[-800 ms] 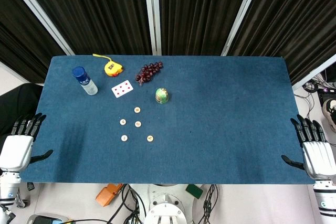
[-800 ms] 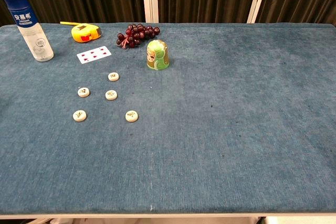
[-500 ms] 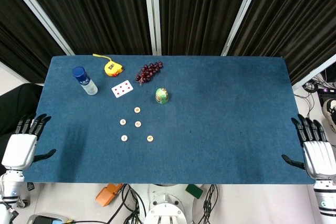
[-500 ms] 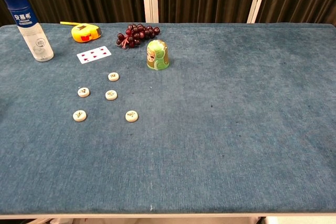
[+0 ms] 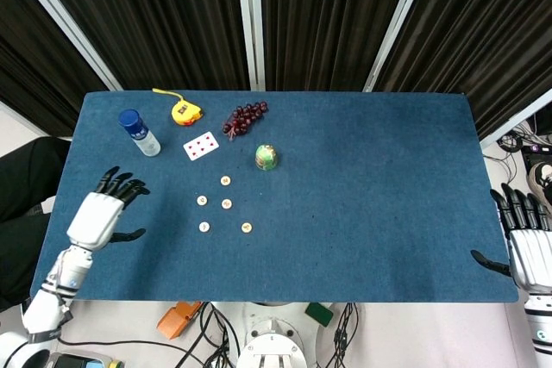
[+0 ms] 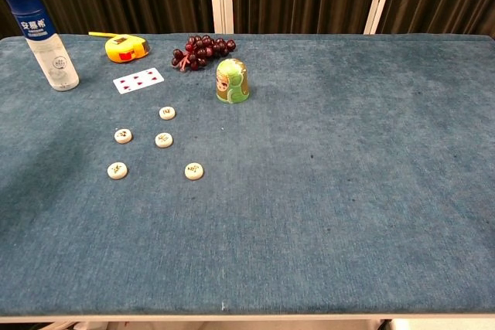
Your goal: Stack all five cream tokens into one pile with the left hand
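Observation:
Five cream tokens lie apart on the blue table, left of centre: one token [image 5: 225, 181] at the back, two in the middle [image 5: 202, 201] [image 5: 227, 204], two at the front [image 5: 204, 227] [image 5: 247, 228]. The chest view shows them too, the nearest token [image 6: 194, 171] among them. None lies on another. My left hand [image 5: 97, 212] hovers open over the table's left part, fingers spread, well left of the tokens. At the table's right edge my right hand [image 5: 524, 243] is open and holds nothing. Neither hand appears in the chest view.
Behind the tokens stand a green painted doll [image 5: 266, 157], a playing card [image 5: 201, 146], purple grapes [image 5: 245, 117], a yellow tape measure [image 5: 184, 111] and a blue-capped water bottle [image 5: 138, 132]. Dark curtains hang behind the table.
My left hand has swung in from beside the table's left edge to over the cloth, toward the tokens. The right hand has drifted slightly outward. The tokens have not moved.

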You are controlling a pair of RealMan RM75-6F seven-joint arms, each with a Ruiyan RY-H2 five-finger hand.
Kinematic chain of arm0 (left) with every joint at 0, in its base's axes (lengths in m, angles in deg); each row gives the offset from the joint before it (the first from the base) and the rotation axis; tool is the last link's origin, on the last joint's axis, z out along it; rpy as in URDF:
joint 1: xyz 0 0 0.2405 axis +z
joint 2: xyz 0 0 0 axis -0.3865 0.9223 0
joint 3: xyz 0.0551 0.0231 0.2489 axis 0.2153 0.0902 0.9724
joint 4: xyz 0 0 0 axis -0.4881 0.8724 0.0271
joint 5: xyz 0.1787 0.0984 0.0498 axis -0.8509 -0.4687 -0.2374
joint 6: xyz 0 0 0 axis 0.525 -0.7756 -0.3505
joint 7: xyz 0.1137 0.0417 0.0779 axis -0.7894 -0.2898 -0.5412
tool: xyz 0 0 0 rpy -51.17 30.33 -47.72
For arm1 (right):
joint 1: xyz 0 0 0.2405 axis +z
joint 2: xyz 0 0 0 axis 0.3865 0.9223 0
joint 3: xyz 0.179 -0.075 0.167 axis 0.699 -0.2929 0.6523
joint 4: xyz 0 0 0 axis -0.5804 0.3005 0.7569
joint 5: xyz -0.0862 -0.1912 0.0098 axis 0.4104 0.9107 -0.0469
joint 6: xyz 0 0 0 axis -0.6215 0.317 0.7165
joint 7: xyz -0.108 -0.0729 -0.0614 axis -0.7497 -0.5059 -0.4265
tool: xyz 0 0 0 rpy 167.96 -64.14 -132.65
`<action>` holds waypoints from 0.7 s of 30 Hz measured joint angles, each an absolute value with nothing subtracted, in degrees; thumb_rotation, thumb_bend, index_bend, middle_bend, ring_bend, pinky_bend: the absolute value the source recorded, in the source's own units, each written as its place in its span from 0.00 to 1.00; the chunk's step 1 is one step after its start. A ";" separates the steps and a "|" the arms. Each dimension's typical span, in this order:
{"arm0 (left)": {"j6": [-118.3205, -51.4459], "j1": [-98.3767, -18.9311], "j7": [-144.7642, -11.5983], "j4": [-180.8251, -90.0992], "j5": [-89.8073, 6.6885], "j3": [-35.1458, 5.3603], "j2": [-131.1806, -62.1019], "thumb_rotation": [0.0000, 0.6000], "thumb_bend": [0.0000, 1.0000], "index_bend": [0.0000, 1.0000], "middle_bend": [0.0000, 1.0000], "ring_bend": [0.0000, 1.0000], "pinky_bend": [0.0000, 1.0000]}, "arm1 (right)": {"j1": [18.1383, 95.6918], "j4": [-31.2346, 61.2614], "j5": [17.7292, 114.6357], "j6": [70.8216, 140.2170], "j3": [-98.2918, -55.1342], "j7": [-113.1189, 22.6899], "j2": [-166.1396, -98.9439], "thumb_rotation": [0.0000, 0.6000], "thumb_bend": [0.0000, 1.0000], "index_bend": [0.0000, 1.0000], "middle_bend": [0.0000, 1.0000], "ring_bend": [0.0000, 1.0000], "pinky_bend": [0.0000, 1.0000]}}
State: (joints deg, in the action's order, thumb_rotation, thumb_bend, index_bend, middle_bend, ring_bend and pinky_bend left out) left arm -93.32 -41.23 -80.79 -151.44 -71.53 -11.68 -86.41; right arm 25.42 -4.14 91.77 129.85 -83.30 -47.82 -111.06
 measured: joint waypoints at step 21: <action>-77.26 -54.79 -91.60 -136.40 -58.15 -15.76 -107.22 1.00 0.23 0.41 0.22 0.05 0.03 | 25.67 -4.06 89.99 128.60 -82.90 -48.13 -110.98 1.00 0.06 0.00 0.00 0.00 0.00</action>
